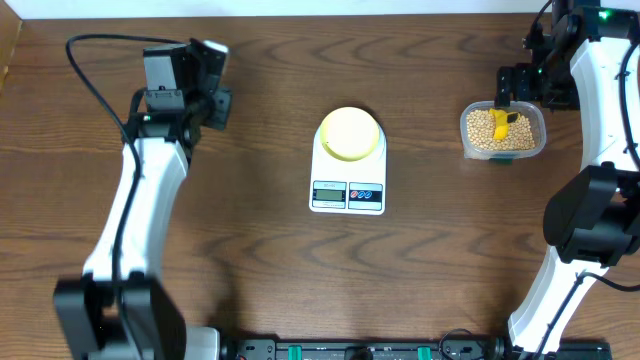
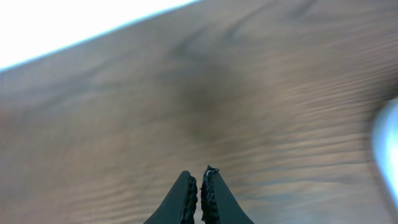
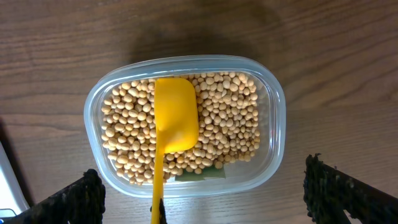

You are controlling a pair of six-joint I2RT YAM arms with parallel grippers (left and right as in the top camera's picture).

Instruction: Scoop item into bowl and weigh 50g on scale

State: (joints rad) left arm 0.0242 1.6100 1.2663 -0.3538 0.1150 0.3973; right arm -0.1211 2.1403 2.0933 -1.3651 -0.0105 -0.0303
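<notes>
Wooden table (image 1: 260, 250) with the left gripper (image 2: 200, 177) clenched on nothing over bare wood, and the right gripper (image 3: 202, 180) spread wide, grasping nothing. The white scale (image 1: 347, 195) lies at centre between the arms; the clear container (image 3: 273, 118) stands well to its right, directly below the right gripper. The pale yellow-green bowl (image 1: 350, 133) sits on the scale's platform, while a yellow scoop (image 3: 176, 115) rests inside the container on the tan beans (image 3: 227, 124), handle toward the gripper.

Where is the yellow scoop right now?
Overhead, the yellow scoop lies on the beans in the clear container, right of the scale, near the open right hand.
</notes>
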